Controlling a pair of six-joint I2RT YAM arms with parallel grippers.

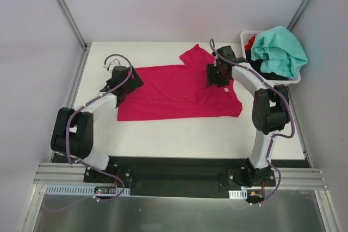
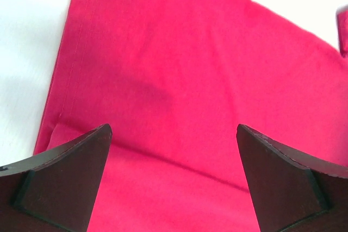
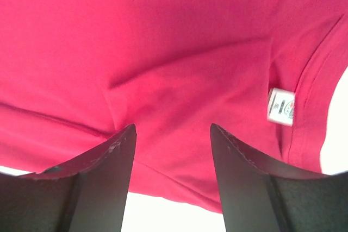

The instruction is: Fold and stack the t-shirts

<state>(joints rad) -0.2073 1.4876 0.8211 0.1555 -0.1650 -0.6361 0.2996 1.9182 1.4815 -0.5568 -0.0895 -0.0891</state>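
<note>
**Pink shirt with its near side folded in, both grippers released above it**

A large magenta-pink cotton t-shirt (image 1: 179, 93) lies across the middle of the white worktop (image 1: 163, 134), its collar toward the right edge. The left gripper (image 1: 132, 80) hangs over the shirt's left hem, fingers spread wide and holding nothing. The right gripper (image 1: 215, 74) sits over the collar end near the small white label (image 3: 281, 106), fingers parted and empty. At the far right corner, a white plastic basket (image 1: 246, 39) holds a teal-mint shirt (image 1: 280, 50) draped over black (image 1: 270, 72) and red (image 1: 250, 41) ones.
</note>
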